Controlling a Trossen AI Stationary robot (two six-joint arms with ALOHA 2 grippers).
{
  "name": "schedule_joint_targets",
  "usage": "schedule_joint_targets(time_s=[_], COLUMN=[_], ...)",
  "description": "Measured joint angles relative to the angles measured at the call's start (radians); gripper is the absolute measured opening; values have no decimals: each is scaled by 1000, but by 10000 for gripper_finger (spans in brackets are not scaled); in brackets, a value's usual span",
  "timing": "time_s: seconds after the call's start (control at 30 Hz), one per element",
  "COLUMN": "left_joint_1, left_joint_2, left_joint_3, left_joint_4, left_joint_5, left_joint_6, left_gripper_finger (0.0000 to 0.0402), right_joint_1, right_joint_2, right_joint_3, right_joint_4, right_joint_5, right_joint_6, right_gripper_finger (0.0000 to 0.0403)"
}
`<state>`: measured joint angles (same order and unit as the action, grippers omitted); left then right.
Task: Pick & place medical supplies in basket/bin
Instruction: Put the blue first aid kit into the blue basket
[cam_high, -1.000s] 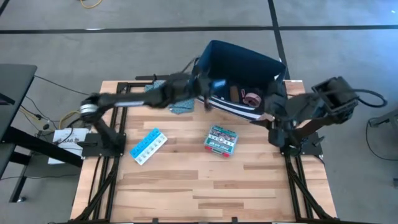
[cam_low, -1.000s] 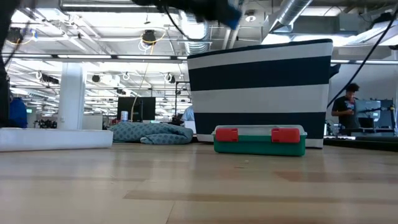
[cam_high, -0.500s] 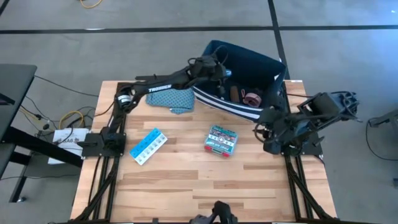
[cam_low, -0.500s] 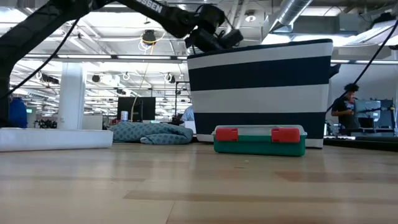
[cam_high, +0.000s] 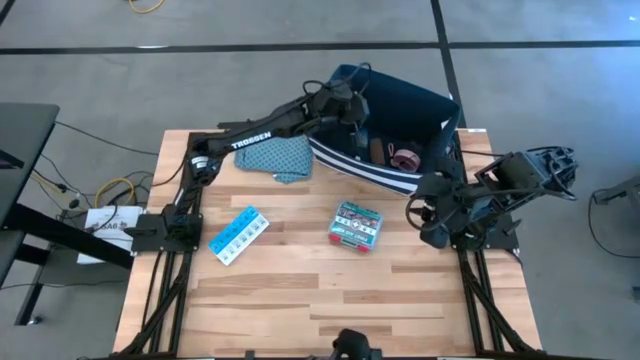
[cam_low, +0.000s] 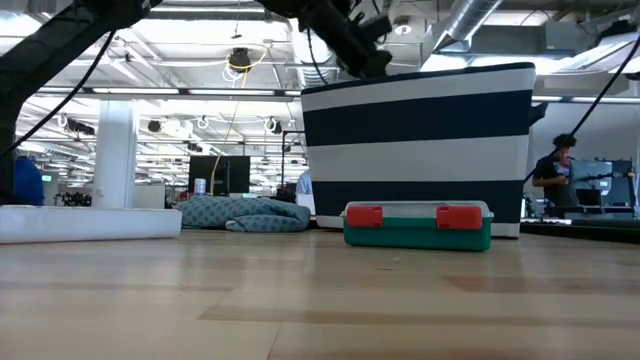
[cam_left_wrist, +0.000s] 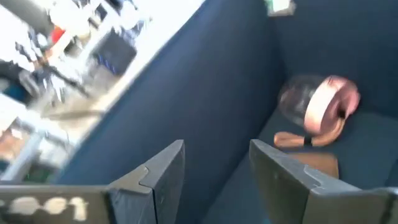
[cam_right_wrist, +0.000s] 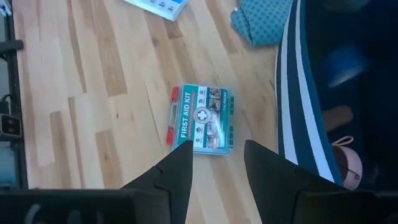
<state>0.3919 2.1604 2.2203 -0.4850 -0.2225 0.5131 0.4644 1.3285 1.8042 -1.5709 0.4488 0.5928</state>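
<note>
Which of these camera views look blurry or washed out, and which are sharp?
Left wrist view: smeared and soft; the pink roll in the dark navy-blue soft-sided bin is fuzzy, and the area beyond the bin's rim is washed out. Right wrist view: sharp, with readable print on the teal-red flat first aid box. High view: evenly lit. Low view: bright ceiling lights glare behind.

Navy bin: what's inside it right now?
In the navy bin: a pink roll, a brown oblong and a blue item. The left tool, open and empty, hangs inside. The left arm hides the near-left corner.
</note>
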Motion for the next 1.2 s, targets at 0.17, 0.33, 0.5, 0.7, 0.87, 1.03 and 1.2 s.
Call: schedule_joint_targets(time_s=[0.17, 0.33, 0.5, 0.7, 0.87, 1.03, 1.2], left_joint_1=[5, -26, -78, -178, -277, -367, -445], left_joint_2=[3, -29, -149, -338, -455, -526, -547], left_joint_3=[-2, -1, -1, -1, -1, -1, -1], left_joint_4=[-5, -2, -131, -455, -653, -796, -867], left_joint_5=[-2, -29, -62, -92, -99, -142, -280], left_joint_6=[-57, -4, -9, -217, -360, -502, -604], left_gripper_finger=[171, 162, 154, 150, 150, 150, 150], right_joint_1=[0, 2, 2, 5, -9, -51, -101], right_joint_2=[17, 41, 80, 173, 307, 435, 557], right_joint_3=[0, -10, -79, -154, -161, -161, -160], right_joint_4=[1, 10, 50, 162, 296, 374, 352], right_joint_5=[40, 51, 73, -1, -100, -179, -185], right_joint_6=[37, 45, 48, 101, -6, -50, 18], right_gripper_finger=[138, 139, 138, 155, 184, 210, 217])
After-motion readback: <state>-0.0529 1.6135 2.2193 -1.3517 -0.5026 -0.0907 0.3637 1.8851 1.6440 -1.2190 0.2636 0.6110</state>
